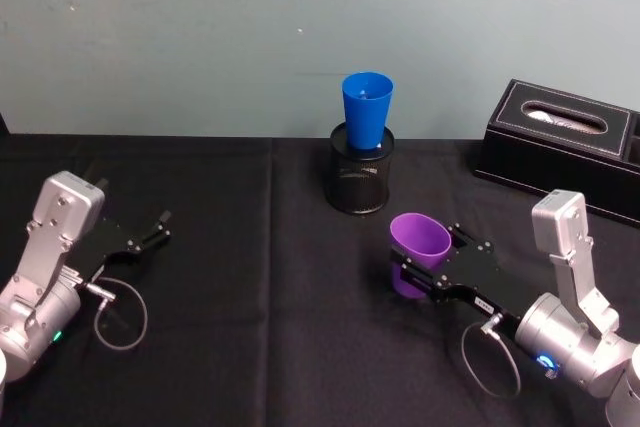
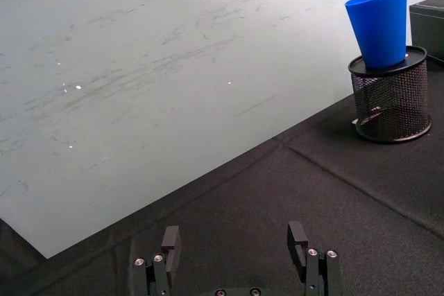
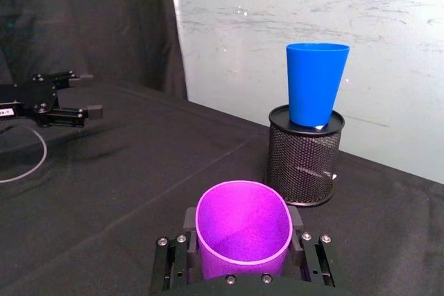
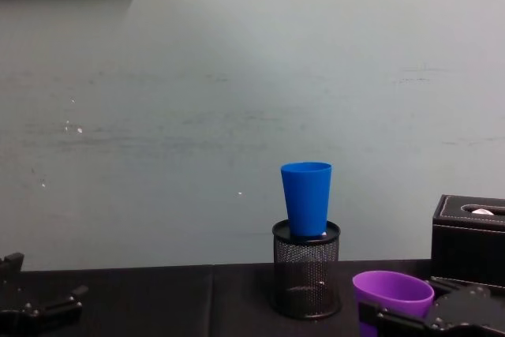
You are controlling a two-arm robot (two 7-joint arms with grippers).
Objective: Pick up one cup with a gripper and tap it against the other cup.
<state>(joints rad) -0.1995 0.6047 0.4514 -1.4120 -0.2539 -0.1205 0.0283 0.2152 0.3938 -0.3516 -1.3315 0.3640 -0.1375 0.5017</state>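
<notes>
right gripper (image 1: 428,253) clamps purple cup (image 1: 418,245), for tapping | blue cup (image 1: 367,107) propped on holder (image 1: 360,189) as target | left gripper (image 1: 155,230) fingers apart, idle

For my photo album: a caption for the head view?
Right gripper holds a purple cup before a blue cup standing on a mesh holder; left gripper idle.
</notes>
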